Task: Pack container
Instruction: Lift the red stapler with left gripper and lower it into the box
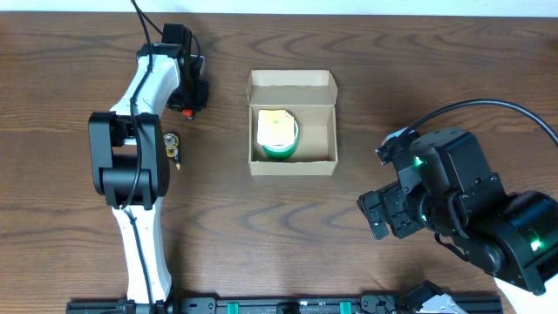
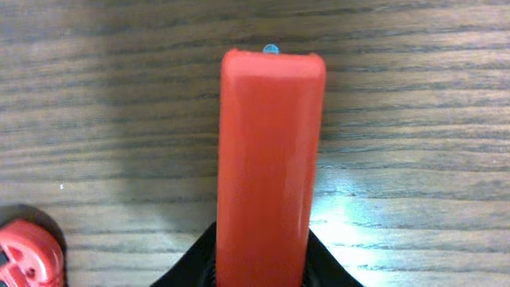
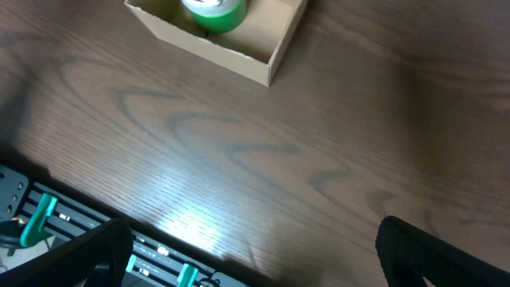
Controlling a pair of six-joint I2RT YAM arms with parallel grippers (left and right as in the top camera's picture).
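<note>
The tan cardboard container (image 1: 292, 167) stands open at the table's middle, its flap lid folded back at the far side. A green tape roll (image 1: 277, 136) with a pale yellow top lies in its left half. The box (image 3: 275, 62) and the roll (image 3: 213, 11) also show at the top of the right wrist view. My left gripper (image 1: 188, 85) is far left of the box, shut on a long red object (image 2: 267, 159) just above the table. My right gripper (image 1: 381, 215) is open and empty, near the front right.
The long red object sticks out just below the left gripper and shows in the left wrist view (image 2: 28, 257). A small black and yellow object (image 1: 173, 145) lies beside the left arm. A black rail (image 3: 72, 231) runs along the front edge.
</note>
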